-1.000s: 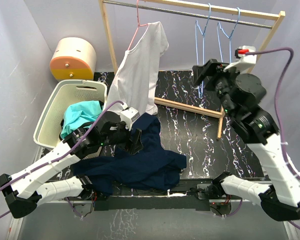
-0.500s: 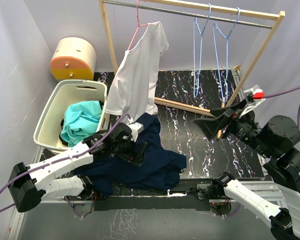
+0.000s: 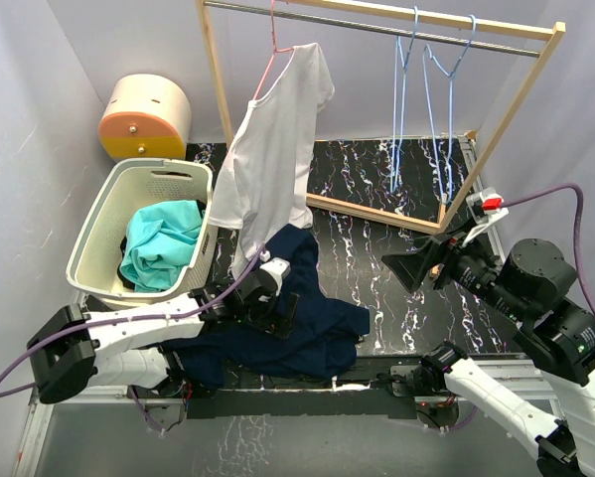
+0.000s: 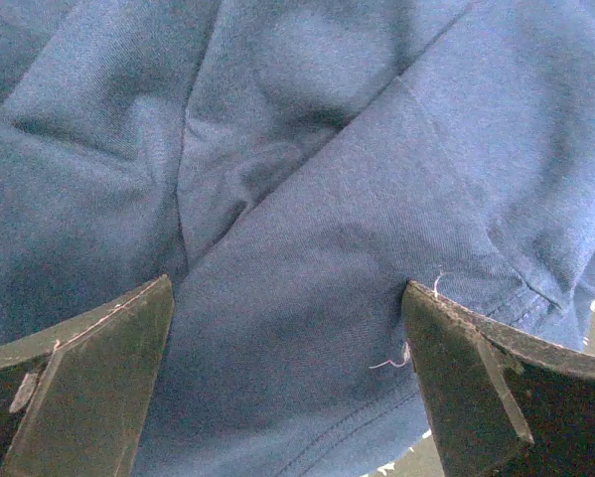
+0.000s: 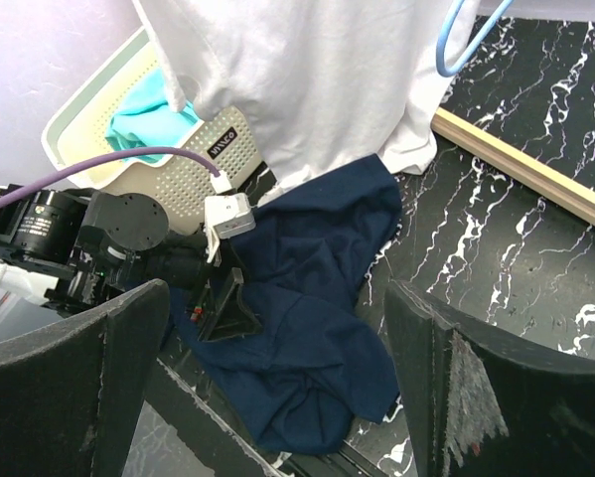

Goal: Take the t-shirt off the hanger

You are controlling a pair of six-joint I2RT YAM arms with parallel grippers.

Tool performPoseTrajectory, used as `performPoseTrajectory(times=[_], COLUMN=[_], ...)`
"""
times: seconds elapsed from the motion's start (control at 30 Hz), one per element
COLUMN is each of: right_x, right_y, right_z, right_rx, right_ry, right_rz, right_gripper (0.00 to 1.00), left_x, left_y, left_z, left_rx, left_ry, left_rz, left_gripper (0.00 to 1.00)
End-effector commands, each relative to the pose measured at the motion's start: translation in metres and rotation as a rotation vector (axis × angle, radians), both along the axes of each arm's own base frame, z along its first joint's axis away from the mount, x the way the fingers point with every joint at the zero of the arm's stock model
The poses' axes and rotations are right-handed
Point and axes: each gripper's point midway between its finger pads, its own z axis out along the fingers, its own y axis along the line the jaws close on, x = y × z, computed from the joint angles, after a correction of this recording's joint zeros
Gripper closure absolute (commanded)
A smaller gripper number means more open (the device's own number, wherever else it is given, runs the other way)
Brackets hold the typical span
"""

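Left fingers [image 4: 88,378] open over navy cotton t-shirt [image 3: 322,320]; right fingers [image 5: 496,388] open, empty. Next, likely: left fingers to close on navy t-shirt below them.

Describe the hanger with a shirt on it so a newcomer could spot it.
Look at the wooden rack at the back, where three hangers hang from the rail. Yours is the pink hanger at the left end, carrying the white t-shirt; the two blue hangers beside it are bare.
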Motion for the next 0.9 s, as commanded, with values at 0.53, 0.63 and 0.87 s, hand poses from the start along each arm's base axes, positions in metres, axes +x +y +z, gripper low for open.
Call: performPoseTrajectory(times=[0.53, 0.63, 0.87], right_x=[0.010, 0.010, 0.013], right_y=[-0.007, -0.008, -0.007], right_z=[-0.008, -0.007, -0.008], right_rx=[-0.011, -0.010, -0.006], right_ry=[-0.013, -0.015, -0.018], right_rz=[-0.062, -0.068, -0.072], right_gripper=[0.06, 0.06, 0.06], left_x=[-0.002, 0.011, 0.044], left_y=[0.011, 0.023, 0.063], left_z=[-0.013, 0.035, 0.199], left_rx=[0.076, 0.092, 0.055], left_ry=[0.001, -0.083, -0.373], left_rz=[0.015, 0.060, 0.201], left_gripper=[1.00, 1.00, 1.00])
